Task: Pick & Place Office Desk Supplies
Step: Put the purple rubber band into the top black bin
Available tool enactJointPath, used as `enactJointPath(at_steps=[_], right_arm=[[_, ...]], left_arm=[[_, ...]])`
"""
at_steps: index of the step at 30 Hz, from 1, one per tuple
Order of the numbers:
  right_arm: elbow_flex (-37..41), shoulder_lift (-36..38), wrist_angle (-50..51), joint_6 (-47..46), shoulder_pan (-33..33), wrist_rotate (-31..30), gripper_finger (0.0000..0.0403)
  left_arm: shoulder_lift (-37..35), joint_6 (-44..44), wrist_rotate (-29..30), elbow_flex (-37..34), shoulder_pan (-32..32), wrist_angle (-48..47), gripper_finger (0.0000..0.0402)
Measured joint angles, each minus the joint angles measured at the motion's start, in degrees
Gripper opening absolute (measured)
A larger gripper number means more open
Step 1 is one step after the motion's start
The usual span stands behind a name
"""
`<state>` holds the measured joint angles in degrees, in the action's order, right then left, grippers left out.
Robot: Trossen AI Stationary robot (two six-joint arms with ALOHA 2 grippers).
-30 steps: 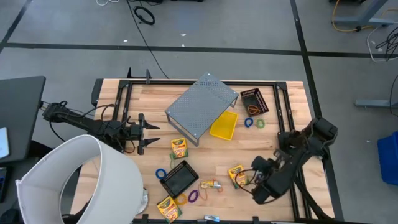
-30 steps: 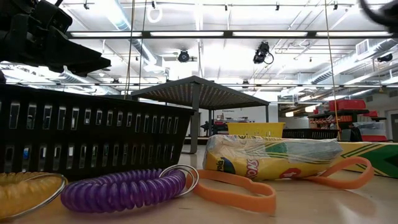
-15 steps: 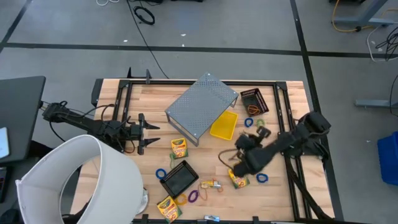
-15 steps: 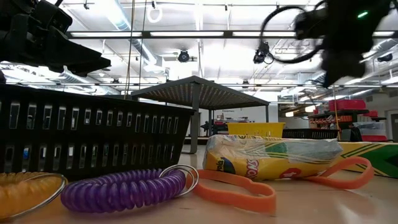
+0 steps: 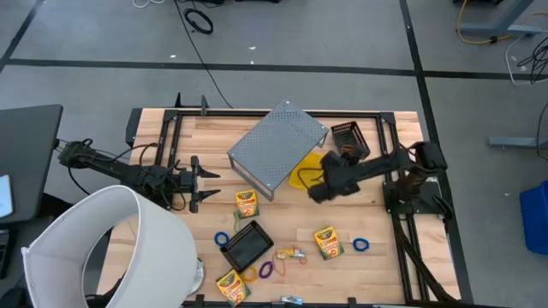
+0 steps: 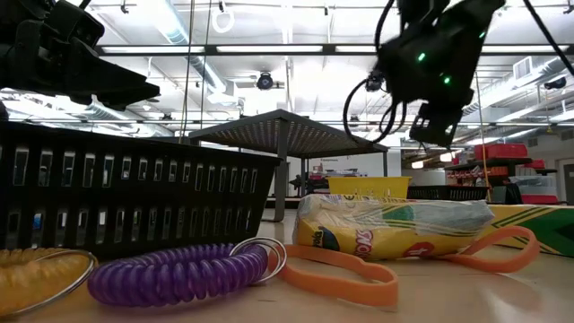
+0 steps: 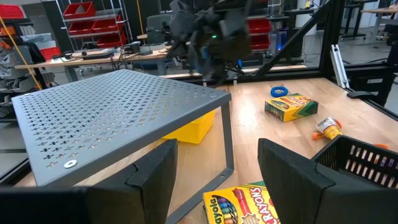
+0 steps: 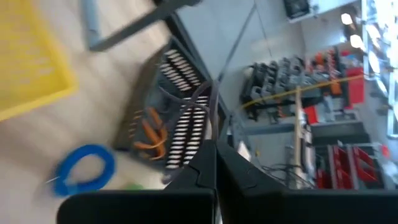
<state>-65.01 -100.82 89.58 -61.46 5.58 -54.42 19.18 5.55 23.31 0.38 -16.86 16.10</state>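
My right gripper (image 5: 313,186) is shut and hangs above the near end of a black basket, beside the grey perforated shelf (image 5: 278,145); a thin loop hangs from its fingers (image 8: 214,146). My left gripper (image 5: 202,181) waits open at the table's left, its fingers (image 7: 224,186) level above bare wood, short of a crayon box (image 5: 246,204). More crayon boxes lie flat at the front right (image 5: 326,242) and at the near edge (image 5: 231,285). A blue loop (image 5: 360,245), another blue loop (image 5: 222,239), a purple loop (image 5: 265,269) and the multicoloured packet (image 5: 291,253) lie on the wood.
A black basket (image 5: 349,139) holding orange things stands at the far right, with a blue loop (image 8: 84,171) beside it. A small black tray (image 5: 247,245) lies front centre. The big white cylinder (image 5: 103,248) fills the front left corner. Black frame rails run along the table's sides.
My right gripper has risen from the front right of the table, by the crayon box, and swung toward the far edge and the left, to above the black basket. The blue loop near where it was now shows on the wood.
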Motion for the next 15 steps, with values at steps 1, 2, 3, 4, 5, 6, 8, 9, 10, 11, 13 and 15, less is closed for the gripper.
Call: enactJointPath(at_steps=[1, 2, 3, 4, 5, 6, 8, 9, 10, 11, 13, 15], right_arm=[[0.4, 0.0, -0.1, 0.5, -1.2, -0.5, 0.0], [0.8, 0.0, -0.3, 0.9, -2.3, -1.0, 0.0], [1.3, 0.0, -0.8, 1.0, -3.3, -1.2, 0.0], [1.8, 0.0, -1.3, 1.3, -4.3, -1.4, 0.0], [2.5, 0.0, -2.1, 1.9, -5.3, -1.8, 0.0], [3.1, 0.0, -3.3, 2.6, -6.1, -2.1, 0.0], [4.4, 0.0, -7.0, 5.0, -7.7, -2.4, 0.0], [5.1, 0.0, -9.2, 6.6, -8.4, -2.3, 0.0], [5.7, 0.0, -11.5, 8.1, -8.9, -2.3, 0.0], [6.3, 0.0, -13.7, 9.5, -9.4, -2.1, 0.0], [7.2, 0.0, -17.3, 12.1, -10.2, -1.6, 0.0], [8.1, 0.0, -19.6, 13.5, -10.9, -1.3, 0.0]], left_arm=[[0.0, -0.1, 0.0, 0.0, 0.0, 0.0, 0.0227], [0.0, -0.1, 0.0, 0.0, 0.0, 0.0, 0.0227], [0.0, -0.2, 0.0, 0.0, 0.0, 0.0, 0.0227], [0.0, -0.2, 0.0, 0.0, 0.0, 0.0, 0.0227], [0.0, -0.2, 0.0, 0.0, 0.0, 0.0, 0.0227], [0.0, -0.2, 0.0, 0.0, 0.0, 0.0, 0.0227], [0.0, -0.2, 0.0, 0.0, 0.0, 0.0, 0.0227], [0.0, -0.2, 0.0, 0.0, 0.0, 0.0, 0.0227], [0.0, -0.2, 0.0, 0.0, 0.0, 0.0, 0.0227], [0.0, -0.2, 0.0, 0.0, 0.0, 0.0, 0.0227], [0.0, -0.2, 0.0, 0.0, 0.0, 0.0, 0.0227], [0.0, -0.2, 0.0, 0.0, 0.0, 0.0, 0.0227]])
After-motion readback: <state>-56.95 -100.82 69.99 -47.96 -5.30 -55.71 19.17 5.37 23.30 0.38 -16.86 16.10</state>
